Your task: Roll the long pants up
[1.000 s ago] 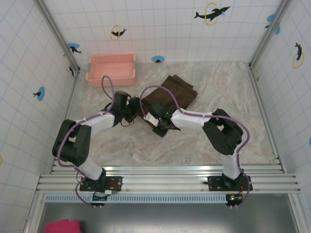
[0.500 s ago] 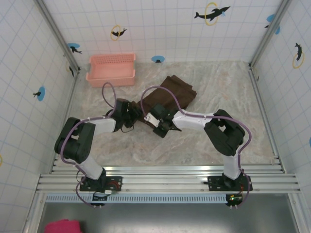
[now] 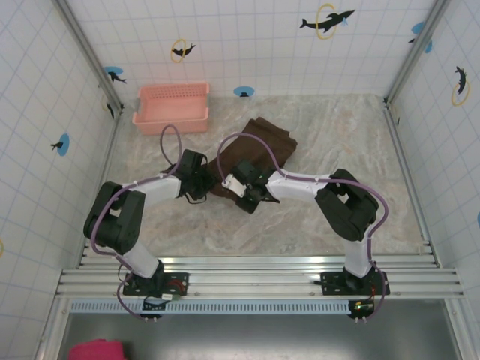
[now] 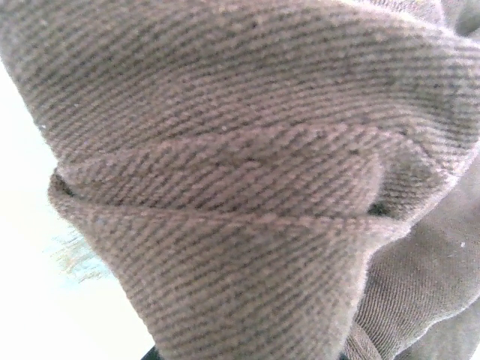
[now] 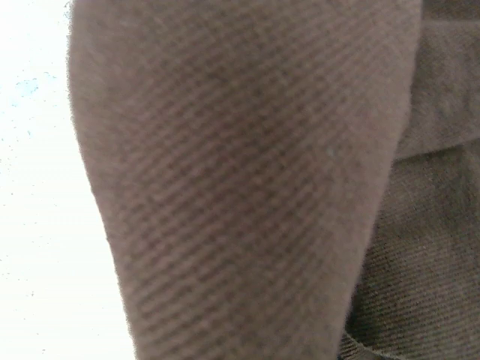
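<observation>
Seen from above, the left gripper and right gripper hide their own fingertips and the near edge of the pants, so how the jaws stand cannot be told. Both wrist views show the weave too close, blurred and running off the top and bottom edges. The bottom edge cuts the pink cloth.

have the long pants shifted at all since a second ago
Yes, slightly. The long pants have drawn in at their far right corner, moving leftward toward the side where the pink basket sits and away from the right wall.
</observation>
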